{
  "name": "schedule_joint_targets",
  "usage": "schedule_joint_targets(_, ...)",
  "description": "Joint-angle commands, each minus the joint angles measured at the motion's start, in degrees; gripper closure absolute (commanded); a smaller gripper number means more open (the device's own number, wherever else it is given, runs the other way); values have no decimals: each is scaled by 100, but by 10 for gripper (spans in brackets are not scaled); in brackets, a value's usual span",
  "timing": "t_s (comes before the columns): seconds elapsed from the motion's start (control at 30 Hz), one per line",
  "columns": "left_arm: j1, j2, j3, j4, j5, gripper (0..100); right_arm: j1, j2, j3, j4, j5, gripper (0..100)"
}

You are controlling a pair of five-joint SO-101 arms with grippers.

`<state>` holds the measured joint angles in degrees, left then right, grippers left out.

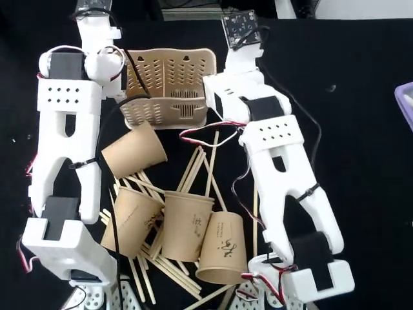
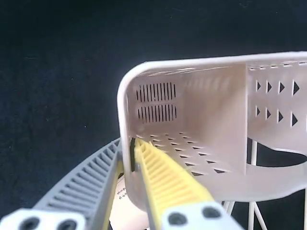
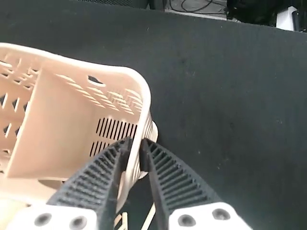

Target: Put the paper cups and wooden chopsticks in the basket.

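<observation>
Left gripper (image 2: 127,149) and right gripper (image 3: 135,143): jaws pinch basket (image 1: 161,111) walls | paper cups (image 1: 187,226): light, crushable, likely best taken at rim | wooden chopsticks (image 1: 211,165): stiff, thin, pinch mid-length.

A black cloth-like surface (image 1: 361,97) covers almost all of the high view, and it is also the dark ground in the left wrist view (image 2: 57,72) and the right wrist view (image 3: 230,96). A few small pale specks (image 1: 331,88) lie on it. At the right edge of the high view stands a lilac thing (image 1: 405,103), cut by the frame; it is perhaps a tray or a box. Behind the far edge of the surface, the right wrist view shows dark cables (image 3: 192,5) and a white object (image 3: 292,17) in the corner.
</observation>
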<state>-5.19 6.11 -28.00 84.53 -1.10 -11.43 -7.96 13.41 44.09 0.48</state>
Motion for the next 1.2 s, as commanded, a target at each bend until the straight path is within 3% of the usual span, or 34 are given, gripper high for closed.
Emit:
schedule_joint_targets(0.0,-541,44,-295,-53,26,905,88,22,-418,167,18,977)
schedule_joint_targets(0.13,-699,53,-321,-88,44,762,0,22,-1068,721,9,858)
schedule_joint_targets(0.3,-866,105,-848,-88,281,777,-88,75,-1745,870,18,768)
schedule_joint_targets(0.53,-831,53,-1393,-53,360,773,-88,84,-1912,782,18,769)
schedule_joint_targets(0.83,-831,114,-892,-88,360,774,-79,84,-1288,440,18,770)
schedule_joint_targets(1.07,-822,114,-391,-273,352,776,-88,84,-637,-290,18,970)
schedule_joint_targets(1.17,-831,114,-75,-440,325,777,-88,40,-593,-343,18,957)
